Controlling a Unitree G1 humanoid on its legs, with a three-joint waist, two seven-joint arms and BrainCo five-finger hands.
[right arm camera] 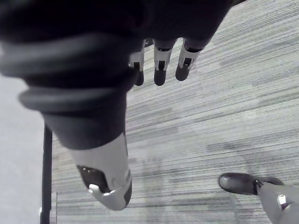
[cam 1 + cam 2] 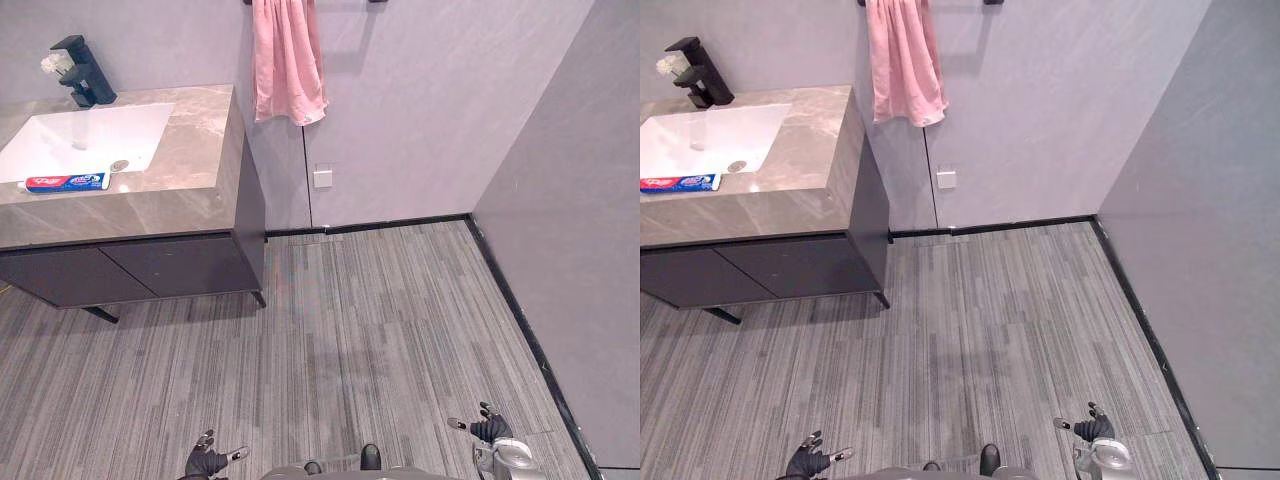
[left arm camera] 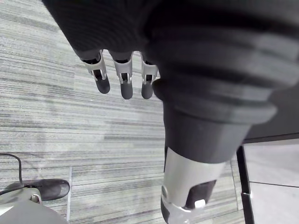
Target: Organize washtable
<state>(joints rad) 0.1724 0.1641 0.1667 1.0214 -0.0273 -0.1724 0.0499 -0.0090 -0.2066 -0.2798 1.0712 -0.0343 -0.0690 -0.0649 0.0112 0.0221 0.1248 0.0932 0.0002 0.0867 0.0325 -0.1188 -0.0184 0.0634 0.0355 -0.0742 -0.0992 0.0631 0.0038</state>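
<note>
Grey plank flooring (image 2: 380,320) takes up the foreground, and we view the grey marble-look washtable (image 2: 190,140) from well apart, at the upper left against the pale wall, on its dark front cabinet (image 2: 150,265). Set into the top is a white rectangular basin (image 2: 100,135), with an angular black faucet (image 2: 85,72) behind it and a small white flower (image 2: 57,63) just beside the faucet. We note one loose item, a red, white and blue toothpaste tube (image 2: 65,182), lying flat along the basin's front rim on the counter. A pink cloth towel (image 2: 287,60) hangs from a wall rail to the right of the counter. The left hand (image 2: 204,462) and the right hand (image 2: 488,428) hang low at the bottom edge of the head views, far from the counter. In the wrist views, the left fingers (image 3: 102,79) and the right fingers (image 1: 160,70) point down over the floor, straight and apart, and hold nothing. We judge the task to be at its very start: nothing on the counter has been handled as far as we can see, and the approach to the washtable and the putting away of the tube are both left to do.
</note>
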